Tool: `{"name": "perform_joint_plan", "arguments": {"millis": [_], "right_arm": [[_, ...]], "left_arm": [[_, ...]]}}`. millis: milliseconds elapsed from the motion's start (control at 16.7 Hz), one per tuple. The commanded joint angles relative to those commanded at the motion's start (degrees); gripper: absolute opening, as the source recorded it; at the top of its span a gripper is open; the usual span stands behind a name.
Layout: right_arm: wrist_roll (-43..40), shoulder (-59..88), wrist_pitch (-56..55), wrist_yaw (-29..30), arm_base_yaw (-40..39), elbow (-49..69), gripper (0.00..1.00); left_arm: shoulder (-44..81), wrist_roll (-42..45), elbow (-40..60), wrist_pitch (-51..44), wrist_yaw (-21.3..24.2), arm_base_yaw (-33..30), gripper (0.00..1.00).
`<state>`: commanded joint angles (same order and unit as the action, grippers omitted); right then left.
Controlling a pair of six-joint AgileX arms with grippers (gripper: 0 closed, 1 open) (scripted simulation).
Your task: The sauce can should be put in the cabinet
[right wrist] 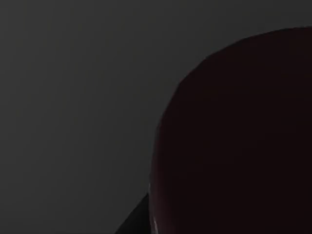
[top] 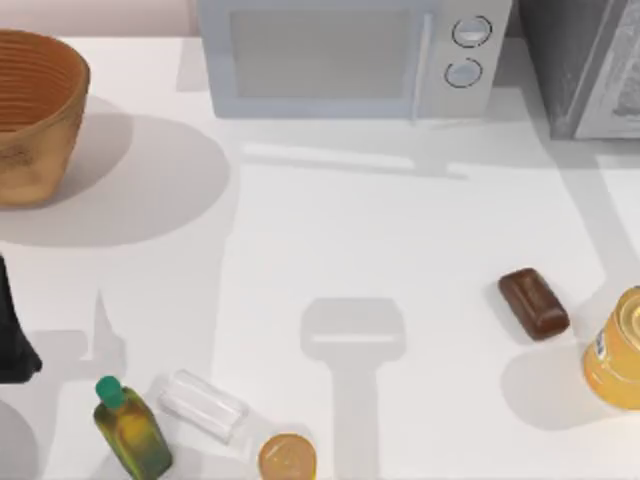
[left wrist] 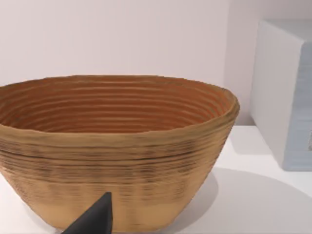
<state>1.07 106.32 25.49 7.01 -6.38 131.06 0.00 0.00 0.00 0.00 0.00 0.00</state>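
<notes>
The cabinet [top: 562, 60] is a dark grey speckled box with a lighter lined panel, standing at the table's far right corner and cut off by the picture's edge. The sauce can is out of view in the top view. The right wrist view is dark. My left gripper [top: 12, 335] is parked at the table's left edge, in front of the wicker basket [top: 35, 115]. In the left wrist view a dark tip of that gripper [left wrist: 92, 222] points at the basket [left wrist: 117, 161], which stands close before it.
A white microwave [top: 340, 55] with two knobs stands at the back centre. A brown block [top: 534, 303] and a translucent orange jar [top: 618, 350] lie at the right. Along the front left are a green bottle [top: 132, 430], a clear container [top: 203, 405] and a small round orange-topped container [top: 287, 459].
</notes>
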Motion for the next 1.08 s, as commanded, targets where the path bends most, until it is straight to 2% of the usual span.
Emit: {"name": "perform_joint_plan", "arguments": {"millis": [300, 1080], "right_arm": [[-0.01, 0.6, -0.33, -0.09, 0.48, 0.6, 0.0], [-0.01, 0.6, -0.33, -0.09, 0.48, 0.6, 0.98]], "left_arm": [[0.0, 0.0, 0.0, 0.0, 0.0, 0.0, 1.0], [0.0, 0.0, 0.0, 0.0, 0.0, 0.0, 1.0]]}}
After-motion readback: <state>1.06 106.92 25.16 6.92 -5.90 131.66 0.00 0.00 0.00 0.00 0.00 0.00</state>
